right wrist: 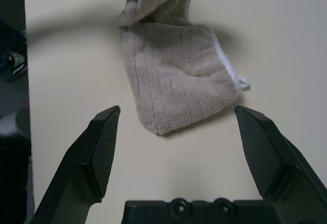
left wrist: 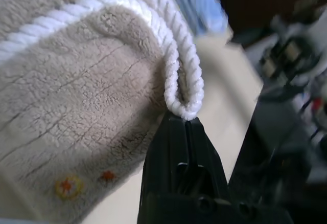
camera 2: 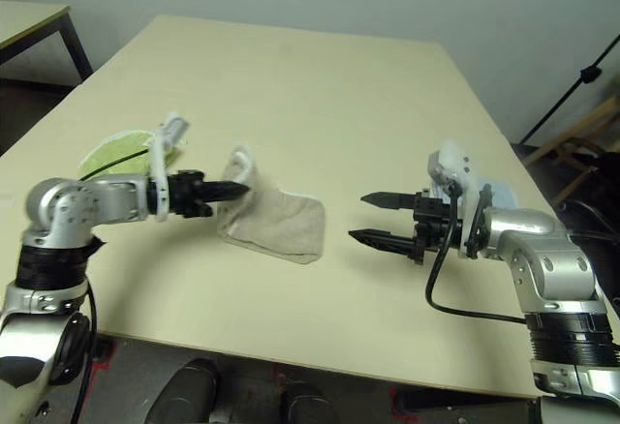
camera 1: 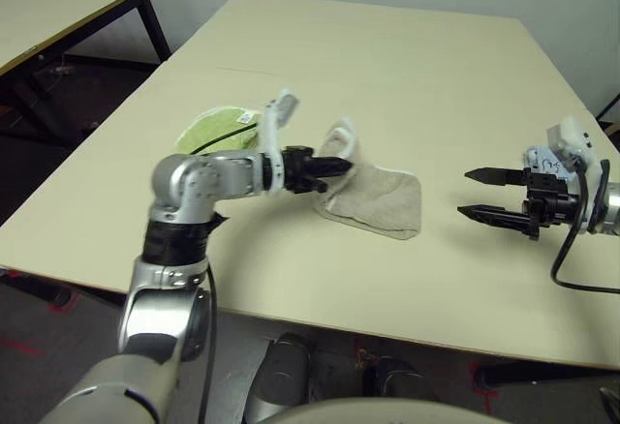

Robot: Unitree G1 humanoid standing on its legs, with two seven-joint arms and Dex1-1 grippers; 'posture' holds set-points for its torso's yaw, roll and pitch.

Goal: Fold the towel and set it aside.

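Okay, I have the left end effector (camera 1: 341,165) clenched on the towel (camera 1: 380,201), pinching the white stitched edge at one end and lifting that end up off the bench (camera 1: 407,66). The rest of the towel lies flat on the bench, near the middle, already doubled over by the look of it, though I can't be sure from the head views. In the left wrist view the fingers (left wrist: 179,147) are closed together right under the looped white edging (left wrist: 181,88), and the small orange motif (left wrist: 69,187) shows on the tan terry nearby. My right end effector (camera 2: 373,219) hangs raised above the bench, well apart from the towel on its right side, fingers spread wide and holding nothing. From the right wrist view the towel sits between and beyond the two open pads (right wrist: 104,150). A lime-green cloth (camera 1: 215,126) lies behind my left arm. A light blue cloth (camera 2: 496,196) is partly hidden behind the right wrist.
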